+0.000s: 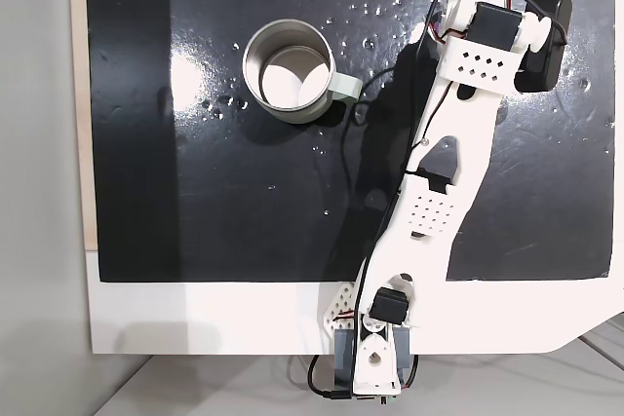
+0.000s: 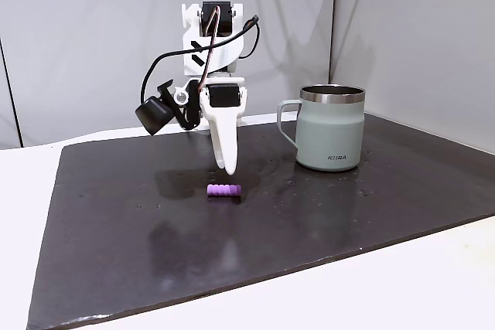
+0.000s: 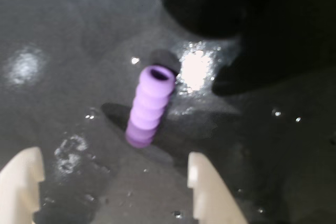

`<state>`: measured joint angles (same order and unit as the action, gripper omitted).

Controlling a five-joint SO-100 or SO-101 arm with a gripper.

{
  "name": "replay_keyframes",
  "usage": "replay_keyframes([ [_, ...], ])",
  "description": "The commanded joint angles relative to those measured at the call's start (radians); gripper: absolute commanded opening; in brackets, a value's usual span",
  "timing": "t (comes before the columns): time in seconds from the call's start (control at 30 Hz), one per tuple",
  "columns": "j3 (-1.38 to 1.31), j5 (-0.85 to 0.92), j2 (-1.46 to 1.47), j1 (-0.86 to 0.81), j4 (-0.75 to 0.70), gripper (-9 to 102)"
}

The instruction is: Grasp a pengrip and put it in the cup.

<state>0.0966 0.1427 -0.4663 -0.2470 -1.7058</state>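
Seen from the wrist: purple ribbed pengrip [image 3: 149, 107] lying loose on the glossy black mat [image 3: 63, 35], hollow end toward 12 o'clock, just ahead of the gripper [image 3: 115, 182], whose cream fingertips [image 3: 207, 187] stand parted and empty at 7 and 5 o'clock. In a fixed side view, gripper [image 2: 225, 166] poised above the mat [image 2: 116, 214], pengrip [image 2: 223, 190] just below its tip; at 3 o'clock, well apart, grey-green metal cup [image 2: 331, 127] lettered "KOIRA", handle toward the arm.
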Motion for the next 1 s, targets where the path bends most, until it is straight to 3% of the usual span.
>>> replay_keyframes([
  [0.0, -0.057, 0.011, -0.002, 0.000, 0.003, 33],
  [0.5, -0.057, 0.028, 0.081, -0.011, 0.040, 28],
  [0.97, -0.057, 0.020, 0.124, -0.043, 0.041, 5],
])
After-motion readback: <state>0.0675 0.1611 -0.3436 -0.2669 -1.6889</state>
